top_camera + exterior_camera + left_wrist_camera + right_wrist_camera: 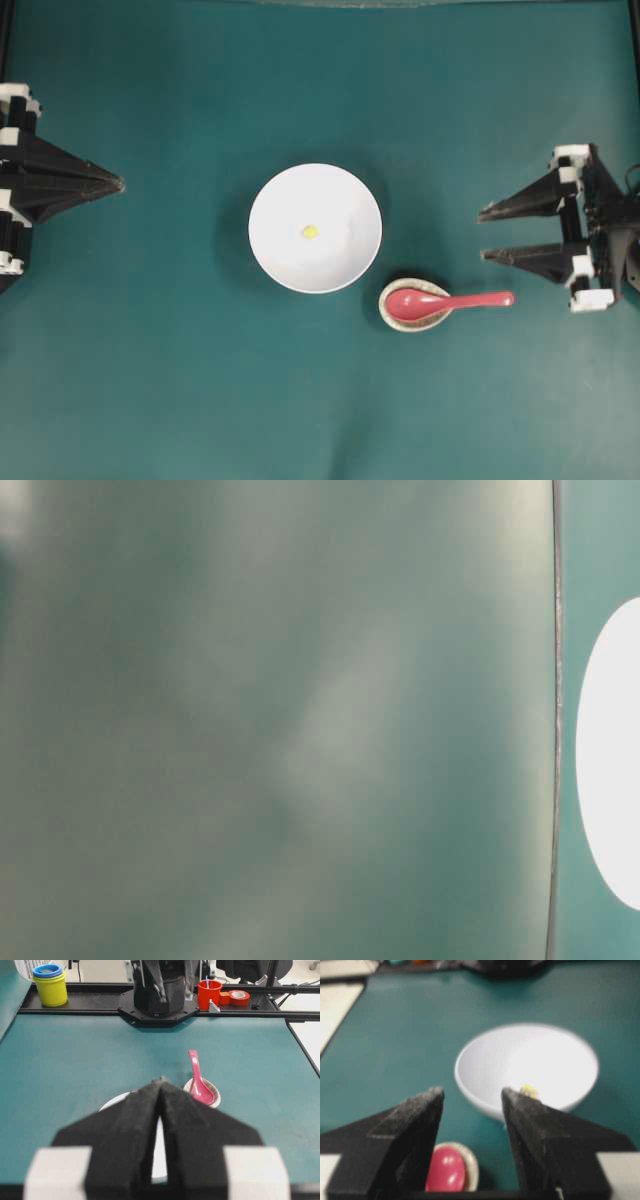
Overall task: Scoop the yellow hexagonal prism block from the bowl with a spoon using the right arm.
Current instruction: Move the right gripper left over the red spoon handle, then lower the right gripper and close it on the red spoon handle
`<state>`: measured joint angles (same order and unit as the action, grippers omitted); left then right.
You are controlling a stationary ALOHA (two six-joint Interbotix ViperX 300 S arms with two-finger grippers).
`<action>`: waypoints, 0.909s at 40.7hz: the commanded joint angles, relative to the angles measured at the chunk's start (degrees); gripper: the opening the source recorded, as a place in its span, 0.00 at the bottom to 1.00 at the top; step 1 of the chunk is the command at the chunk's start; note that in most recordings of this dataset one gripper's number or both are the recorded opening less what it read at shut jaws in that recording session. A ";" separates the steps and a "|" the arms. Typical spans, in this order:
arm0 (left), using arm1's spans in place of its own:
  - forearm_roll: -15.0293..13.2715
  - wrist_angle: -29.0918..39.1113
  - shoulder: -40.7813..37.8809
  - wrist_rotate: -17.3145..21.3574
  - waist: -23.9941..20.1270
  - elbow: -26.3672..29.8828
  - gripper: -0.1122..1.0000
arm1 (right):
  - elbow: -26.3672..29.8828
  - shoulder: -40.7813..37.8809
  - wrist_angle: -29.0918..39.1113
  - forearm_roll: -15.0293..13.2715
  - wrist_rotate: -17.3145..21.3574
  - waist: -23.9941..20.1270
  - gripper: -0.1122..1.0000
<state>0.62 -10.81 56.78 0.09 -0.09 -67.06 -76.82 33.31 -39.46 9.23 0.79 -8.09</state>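
Note:
The white bowl (pixel 315 228) sits mid-table with the tiny yellow hexagonal prism block (pixel 310 232) lying in it. The red-pink spoon (pixel 450 301) lies just right of the bowl, its scoop resting on a speckled spoon rest (pixel 412 318) and its handle pointing right. My right gripper (pixel 484 232) hangs open at the right edge, apart from the spoon handle, nothing between its fingers. In the right wrist view the bowl (pixel 527 1067), the block (pixel 528 1091) and the spoon scoop (pixel 446 1169) show past the open gripper (pixel 472 1092). My left gripper (pixel 118 183) is shut at the far left, empty.
In the left wrist view the spoon (pixel 198 1079) and part of the bowl (pixel 115 1101) show beyond the shut gripper (pixel 161 1080). Stacked yellow and blue cups (pixel 49 982), a red cup (pixel 209 993) and red tape (pixel 238 997) stand past the far table edge. The table-level view is blurred.

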 commanded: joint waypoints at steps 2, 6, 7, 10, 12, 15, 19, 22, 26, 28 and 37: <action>0.18 -0.18 -0.44 0.09 0.00 1.32 0.09 | -0.97 -4.92 -7.12 3.16 -0.09 -4.04 0.60; 0.18 -0.26 -0.44 0.00 0.00 1.32 0.09 | -1.93 -9.76 -12.92 6.42 -0.09 -8.09 0.60; 0.18 -0.26 -0.44 0.09 0.09 1.32 0.09 | -2.11 -10.81 -14.15 7.21 -0.09 -8.88 0.60; 0.18 -0.18 -0.44 0.09 0.09 1.32 0.09 | -2.46 -14.50 -18.11 9.84 -0.09 -11.69 0.60; 0.18 -0.26 -0.44 0.09 0.00 1.32 0.09 | -2.46 -17.23 -20.57 11.69 -0.09 -13.45 0.60; 0.18 -0.26 -0.53 0.00 0.00 1.23 0.09 | -2.29 -21.18 -24.08 14.33 -0.09 -15.73 0.60; 0.18 -0.26 -0.62 0.00 0.00 1.23 0.09 | -1.93 -26.46 -28.39 17.67 -0.09 -18.72 0.60; 0.18 -0.18 -0.62 0.00 0.00 1.23 0.09 | -1.85 -30.06 -30.85 19.34 -0.09 -20.48 0.60; 0.18 -0.26 -0.62 0.00 0.00 1.23 0.09 | -1.67 -33.05 -32.78 20.21 0.18 -21.53 0.59; 0.18 -0.18 -0.62 0.00 0.00 1.23 0.09 | -1.67 -34.28 -33.49 20.13 0.53 -21.71 0.59; 0.18 -0.18 -0.70 0.00 0.00 1.14 0.09 | -1.85 -37.62 -34.54 20.13 0.70 -22.06 0.59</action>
<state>0.62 -10.72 56.60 0.09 -0.09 -67.06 -78.93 -4.04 -73.21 29.27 1.41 -29.88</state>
